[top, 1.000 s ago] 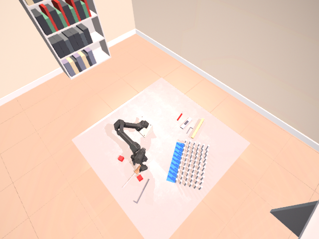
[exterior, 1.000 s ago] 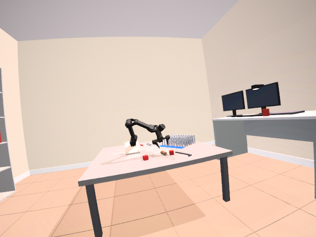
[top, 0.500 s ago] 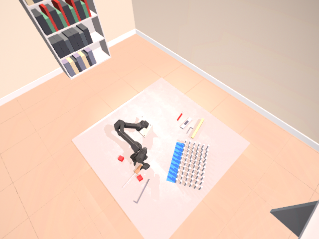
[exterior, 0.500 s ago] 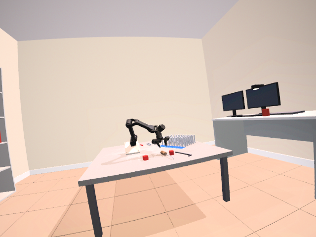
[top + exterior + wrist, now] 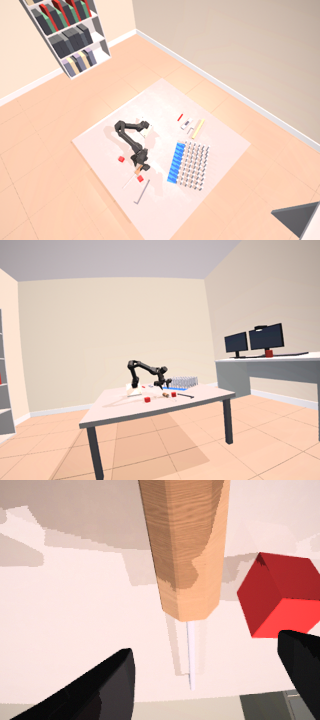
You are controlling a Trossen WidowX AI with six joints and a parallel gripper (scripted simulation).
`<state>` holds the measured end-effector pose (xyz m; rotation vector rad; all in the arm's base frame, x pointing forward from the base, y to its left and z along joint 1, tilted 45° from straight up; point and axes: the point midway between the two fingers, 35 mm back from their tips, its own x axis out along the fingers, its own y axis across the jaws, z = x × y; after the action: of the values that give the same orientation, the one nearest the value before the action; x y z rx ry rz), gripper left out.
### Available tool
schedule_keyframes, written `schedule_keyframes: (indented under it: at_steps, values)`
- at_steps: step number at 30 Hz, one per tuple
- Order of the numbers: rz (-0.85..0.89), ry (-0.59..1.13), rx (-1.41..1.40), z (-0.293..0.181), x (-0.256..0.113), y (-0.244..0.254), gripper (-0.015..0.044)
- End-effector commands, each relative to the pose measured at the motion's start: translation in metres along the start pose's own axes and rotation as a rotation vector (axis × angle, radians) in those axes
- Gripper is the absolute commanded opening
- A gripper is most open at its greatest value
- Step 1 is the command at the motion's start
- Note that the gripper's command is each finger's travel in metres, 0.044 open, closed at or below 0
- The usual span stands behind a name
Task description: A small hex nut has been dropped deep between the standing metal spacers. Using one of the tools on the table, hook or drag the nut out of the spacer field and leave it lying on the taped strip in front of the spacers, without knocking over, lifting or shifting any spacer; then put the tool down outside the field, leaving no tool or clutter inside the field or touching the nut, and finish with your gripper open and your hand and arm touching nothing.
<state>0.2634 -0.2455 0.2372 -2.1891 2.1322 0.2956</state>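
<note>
My gripper (image 5: 165,388) (image 5: 206,650) is partly open and empty, above the table over the wooden-handled tool. The tool's octagonal wooden handle (image 5: 138,169) (image 5: 165,395) (image 5: 185,545) lies on the table, and its thin pale rod (image 5: 129,181) (image 5: 191,655) points toward the near table edge. A dark rod with a bent end (image 5: 142,192) (image 5: 184,395) lies nearby. The metal spacers (image 5: 180,382) stand upright in rows, with the blue taped strip (image 5: 175,162) (image 5: 175,388) in front of them. The hex nut cannot be made out.
One red cube (image 5: 140,178) (image 5: 173,394) (image 5: 280,595) is close beside the wooden handle. Another red cube (image 5: 121,159) (image 5: 147,399) lies farther off. A yellow bar (image 5: 198,128), a small bent hook (image 5: 190,130), a pale device (image 5: 186,124) and a red-handled tool (image 5: 180,116) lie beyond the strip's far end.
</note>
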Motion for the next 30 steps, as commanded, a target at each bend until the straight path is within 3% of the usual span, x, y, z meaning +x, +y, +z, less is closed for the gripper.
schedule_keyframes:
  at_steps: [1, 30]
  values:
    - [-0.004, -0.006, -0.010, 0.006, 0.005, -0.002, 0.0280]
    - [-0.004, -0.004, -0.010, 0.032, 0.043, -0.001, 0.0280]
